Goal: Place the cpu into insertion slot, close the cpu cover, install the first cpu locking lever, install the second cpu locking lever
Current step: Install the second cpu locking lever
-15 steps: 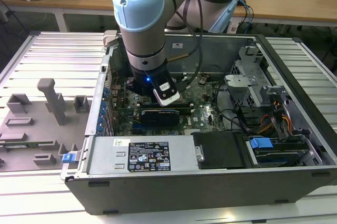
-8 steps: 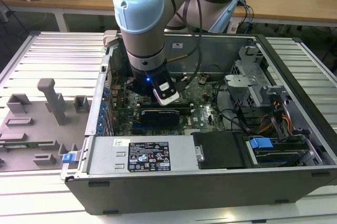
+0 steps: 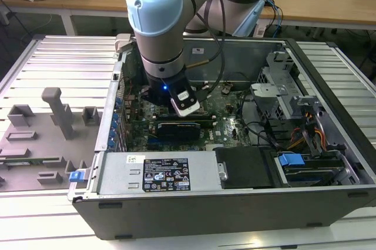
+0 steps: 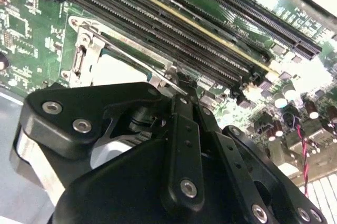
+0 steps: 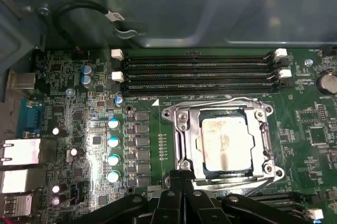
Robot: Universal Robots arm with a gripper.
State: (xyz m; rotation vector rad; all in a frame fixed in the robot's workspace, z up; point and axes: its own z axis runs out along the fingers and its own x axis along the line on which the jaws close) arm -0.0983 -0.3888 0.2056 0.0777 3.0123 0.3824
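The arm (image 3: 157, 27) reached down into the open computer case (image 3: 235, 203) in the middle of the exterior view, its wrist over the green motherboard (image 3: 226, 122). In the first wrist view the chip (image 5: 225, 144) lay flat in the socket (image 5: 196, 145), right of centre in the frame, with its pale metal top showing through the square window of the cover plate (image 5: 261, 140), which lay down over it. A thin wire lever (image 5: 210, 103) ran along the side of the socket nearest the long black memory slots (image 5: 200, 69).

The gripper (image 5: 181, 179) sat at the lower edge of that frame with its fingers (image 5: 175, 192) drawn together, tips just beside the lower left corner of the socket frame; nothing could be seen between them. In the second wrist view the gripper (image 4: 181, 95) took up the lower half of the frame, and the chip (image 4: 118, 69) and cover plate (image 4: 87, 50) lay just past it in the upper left, beside the memory slots (image 4: 184, 24).
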